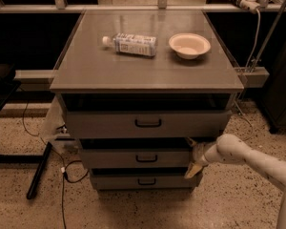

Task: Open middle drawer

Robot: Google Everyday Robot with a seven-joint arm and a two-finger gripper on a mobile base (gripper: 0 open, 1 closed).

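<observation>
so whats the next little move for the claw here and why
Probably a short, slow pull straight out toward the camera. The claw sits at the right end of the middle drawer, away from its centre handle. Only a narrow dark gap shows above the drawer front, so it looks barely open. An off-centre pull could skew it.
</observation>
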